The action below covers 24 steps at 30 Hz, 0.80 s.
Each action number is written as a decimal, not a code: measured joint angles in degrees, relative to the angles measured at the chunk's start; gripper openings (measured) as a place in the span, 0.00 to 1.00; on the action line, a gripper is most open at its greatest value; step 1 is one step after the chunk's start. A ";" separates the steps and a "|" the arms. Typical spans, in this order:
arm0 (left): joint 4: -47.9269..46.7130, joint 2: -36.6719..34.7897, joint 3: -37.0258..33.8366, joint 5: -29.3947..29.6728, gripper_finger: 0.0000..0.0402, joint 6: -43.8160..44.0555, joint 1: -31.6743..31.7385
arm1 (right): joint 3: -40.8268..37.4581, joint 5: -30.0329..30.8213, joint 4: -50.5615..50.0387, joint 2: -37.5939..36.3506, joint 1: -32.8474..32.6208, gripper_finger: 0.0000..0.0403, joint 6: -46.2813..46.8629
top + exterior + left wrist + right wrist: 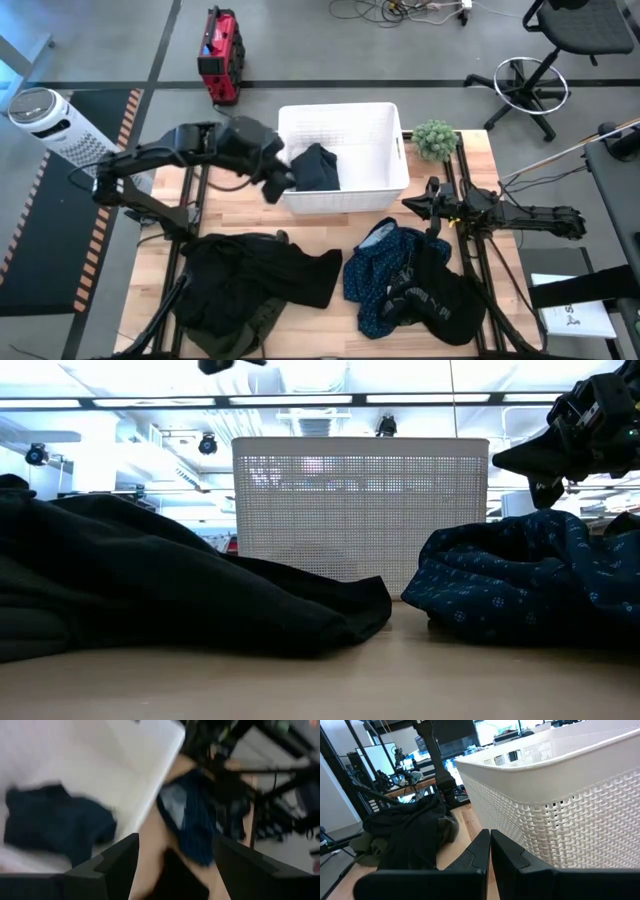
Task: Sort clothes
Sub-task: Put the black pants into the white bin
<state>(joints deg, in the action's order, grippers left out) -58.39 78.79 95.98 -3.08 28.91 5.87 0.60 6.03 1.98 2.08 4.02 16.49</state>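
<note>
A white lattice basket [340, 110] stands at the table's far middle, with a dark navy garment [316, 168] lying inside it. A black pile [250, 275] over an olive-grey top [250, 328] lies on the table at near left. A navy patterned piece [385, 275] with light blue lining lies at near right, partly under a black piece [442, 300]. My left gripper [278, 185] hovers open and empty by the basket's near-left corner; its wrist view [175, 845] looks down on the basket's garment [55, 820]. My right gripper [410, 203] is shut and empty beside the basket's right wall [560, 795].
A green plant ball [435, 138] sits at the table's far right corner. A red case [220, 55], a white cylinder fan [45, 120] and an office chair [560, 50] stand on the floor beyond the table. Bare wood shows between the two piles [345, 320].
</note>
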 joint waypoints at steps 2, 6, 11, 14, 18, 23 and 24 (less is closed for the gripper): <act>-4.41 -0.16 0.00 -0.07 0.61 1.76 -2.53 | -0.02 -0.01 0.00 -0.02 -0.01 0.00 0.00; -10.08 0.24 -0.02 -0.25 0.64 5.62 -8.51 | 0.00 0.00 0.01 -0.02 0.01 0.00 0.00; -14.77 1.73 -0.07 0.42 0.65 10.72 -16.20 | -0.02 0.00 0.00 0.00 -0.01 0.00 0.00; -19.14 2.99 -0.09 0.73 0.65 12.77 -21.04 | 0.00 0.00 0.00 -0.01 0.01 0.00 0.00; -25.84 5.40 -0.77 0.96 0.64 14.73 -26.46 | 0.00 -0.01 0.01 -0.02 0.01 0.00 0.00; -26.92 6.97 -4.24 4.21 0.64 18.25 -29.62 | 0.00 0.01 0.00 0.00 -0.01 0.00 0.00; -26.79 6.98 -5.43 4.10 0.64 19.01 -29.62 | 0.00 -0.01 0.00 0.00 0.01 0.00 0.00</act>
<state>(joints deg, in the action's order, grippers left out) -85.18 85.77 90.55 1.02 47.92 -23.75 0.60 6.02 1.98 2.09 4.03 16.49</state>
